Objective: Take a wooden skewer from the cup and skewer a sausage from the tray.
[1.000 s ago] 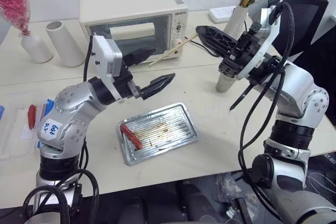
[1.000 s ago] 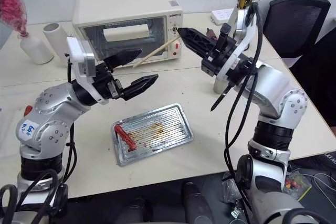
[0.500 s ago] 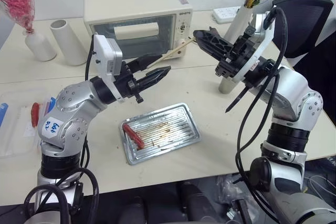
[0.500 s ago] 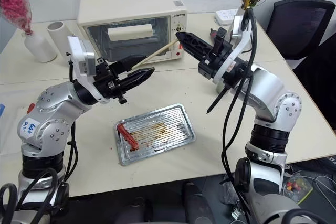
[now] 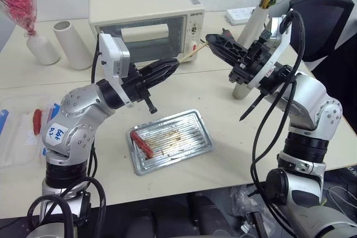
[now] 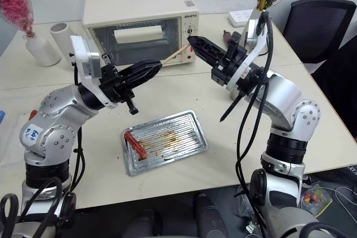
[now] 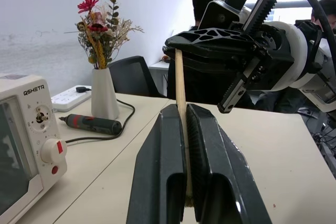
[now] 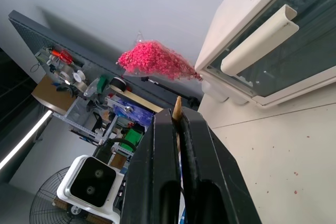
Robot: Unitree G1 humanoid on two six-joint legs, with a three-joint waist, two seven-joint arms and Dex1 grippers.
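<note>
both grippers pinch the thin pale wooden skewer (image 5: 188,56) between them above the table: left gripper (image 5: 170,66) pressed on one end, right gripper (image 5: 215,42) on the other. i'd free the right jaws before swinging, keeping the stick straight. below, the glossy red sausage (image 5: 140,144) lies at the ribbed silvery metal tray (image 5: 192,120)'s left edge; the cream toaster oven (image 5: 146,4) crowds behind.

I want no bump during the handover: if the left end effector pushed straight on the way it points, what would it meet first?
Probably the right end effector, gripping the far end of the same wooden skewer that the left end effector holds.
</note>
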